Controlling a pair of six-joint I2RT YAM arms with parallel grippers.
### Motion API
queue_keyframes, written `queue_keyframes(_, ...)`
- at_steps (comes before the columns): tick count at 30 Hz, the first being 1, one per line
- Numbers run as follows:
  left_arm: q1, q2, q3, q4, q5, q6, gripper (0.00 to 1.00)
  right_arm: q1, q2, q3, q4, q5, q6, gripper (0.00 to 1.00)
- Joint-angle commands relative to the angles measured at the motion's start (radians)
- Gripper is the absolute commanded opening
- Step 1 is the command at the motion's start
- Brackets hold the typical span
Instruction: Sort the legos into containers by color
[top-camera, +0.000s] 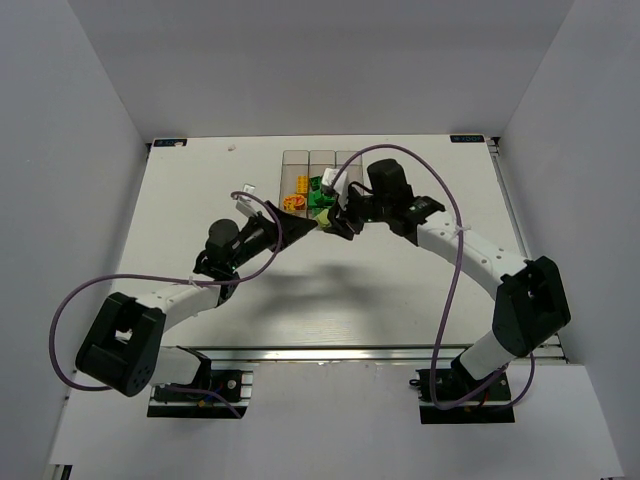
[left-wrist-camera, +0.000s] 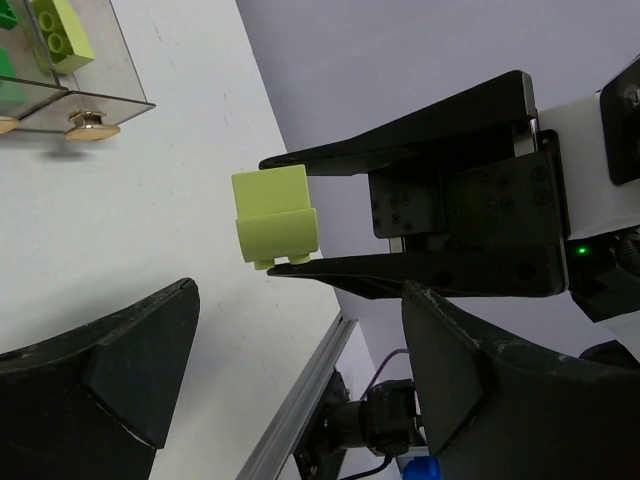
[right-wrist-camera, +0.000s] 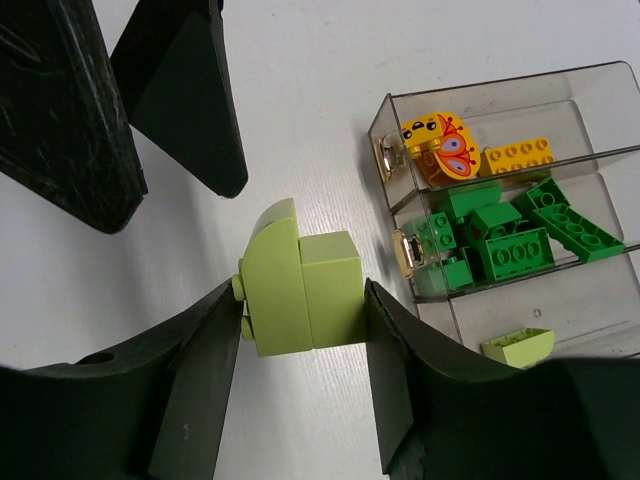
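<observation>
White tabletop (top-camera: 200, 200) — right fingers (right-wrist-camera: 195, 380) clamped on pale yellow-green brick (right-wrist-camera: 300, 290); matching bin (right-wrist-camera: 585, 300) lies lower right of frame — left fingers (left-wrist-camera: 120, 370) apart, empty.

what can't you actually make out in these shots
Top external: the left end effector and right end effector cover the containers' near ends; legos there are too small to count.
Right wrist: the pale-brick bin is cut off by the bottom edge and a finger; contents uncertain.
Left wrist: the top-left edge shows only a bin corner.
</observation>
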Motion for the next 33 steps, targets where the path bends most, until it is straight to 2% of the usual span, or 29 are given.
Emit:
queue_keyframes(1,-0.001,-0.006,0.013,0.052,0.032,-0.015,0.91,0.022,-0.039,-0.009,0.045,0.041,-0.054,0.14)
queue_keyframes(8,-0.001,-0.005,0.007,0.027,0.006,0.014,0.9,0.061,-0.04,-0.003,0.042,0.062,-0.087,0.14)
queue_keyframes(23,-0.001,0.032,0.033,-0.002,0.005,0.043,0.74,0.082,-0.048,0.002,0.042,0.065,-0.104,0.14)
queue_keyframes(33,-0.001,0.04,0.039,-0.003,0.006,0.042,0.71,0.105,-0.049,-0.009,0.043,0.093,-0.122,0.14)
